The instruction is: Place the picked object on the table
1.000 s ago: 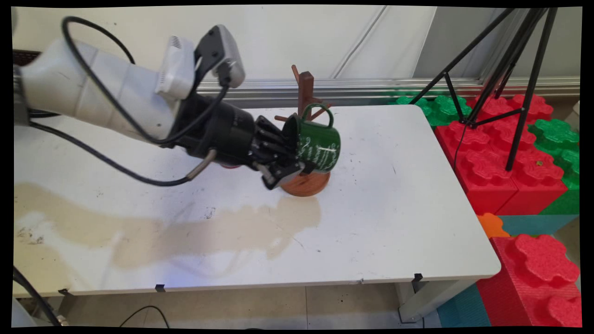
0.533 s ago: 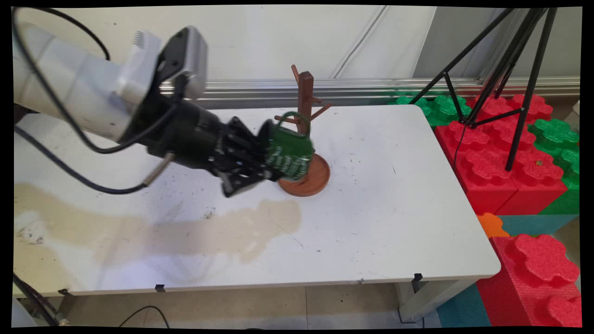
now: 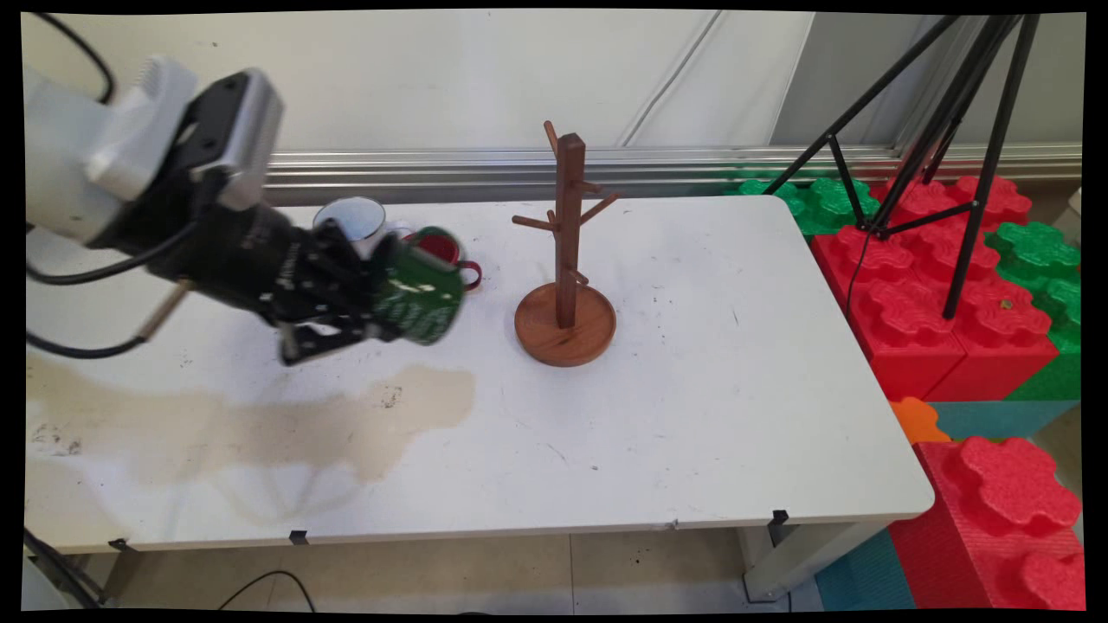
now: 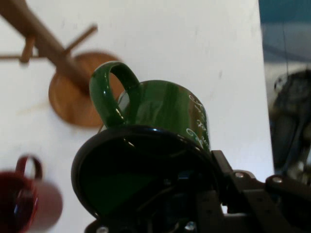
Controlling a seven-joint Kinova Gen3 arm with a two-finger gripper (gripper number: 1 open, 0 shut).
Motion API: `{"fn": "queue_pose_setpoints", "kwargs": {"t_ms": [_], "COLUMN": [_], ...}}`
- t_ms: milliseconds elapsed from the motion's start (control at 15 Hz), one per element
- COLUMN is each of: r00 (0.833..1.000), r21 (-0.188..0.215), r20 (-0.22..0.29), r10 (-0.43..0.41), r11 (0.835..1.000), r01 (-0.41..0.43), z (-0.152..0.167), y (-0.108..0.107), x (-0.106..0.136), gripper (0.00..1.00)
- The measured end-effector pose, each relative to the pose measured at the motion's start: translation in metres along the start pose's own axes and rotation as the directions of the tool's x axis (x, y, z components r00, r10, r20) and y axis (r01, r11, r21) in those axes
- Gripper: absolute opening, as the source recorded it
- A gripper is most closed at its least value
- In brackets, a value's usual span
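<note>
The claw point(image 3: 368, 320) holds a green mug point(image 3: 420, 298) by its rim, one finger inside the mug and one outside. The mug is tipped on its side and is up in the air above the white bench point(image 3: 692, 415). It is well to the left of the wooden mug tree point(image 3: 567, 260). The mug has white curly writing on its side, but the words are too small to read. In the hand view the green mug's point(image 4: 160, 109) handle sticks up toward the mug tree's point(image 4: 73, 87) round base.

Behind the green mug a white mug point(image 3: 351, 221) and a red mug point(image 3: 441, 251) stand on the bench, both left of the mug tree. The arm's big light brown shadow point(image 3: 260, 424) lies on the bench, below the claw and left of the mug tree.

The mug tree stands straight up, and no mug hangs on its pegs.
</note>
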Motion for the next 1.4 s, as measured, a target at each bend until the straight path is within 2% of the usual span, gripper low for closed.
{"fn": "queue_pose_setpoints", "kwargs": {"t_ms": [133,333,533,733,1067,1400], "r00": [0.998,0.992,0.978,0.963,0.916,0.859], "r21": [0.011,0.032,0.074,0.101,0.139,0.138], "r20": [0.062,0.128,0.209,0.268,0.4,0.51], "r10": [0.007,0.0,-0.022,-0.026,-0.034,-0.046], "r11": [1.0,0.999,0.997,0.995,0.99,0.99], "r01": [-0.007,-0.004,0.007,-0.001,-0.024,-0.029], "z": [-0.008,-0.013,-0.013,-0.007,0.019,0.046], "y": [-0.005,-0.012,-0.025,-0.035,-0.06,-0.081], "x": [-0.014,-0.028,-0.044,-0.051,-0.061,-0.074], "gripper": [0.0,0.0,0.0,0.0,0.0,0.0]}}
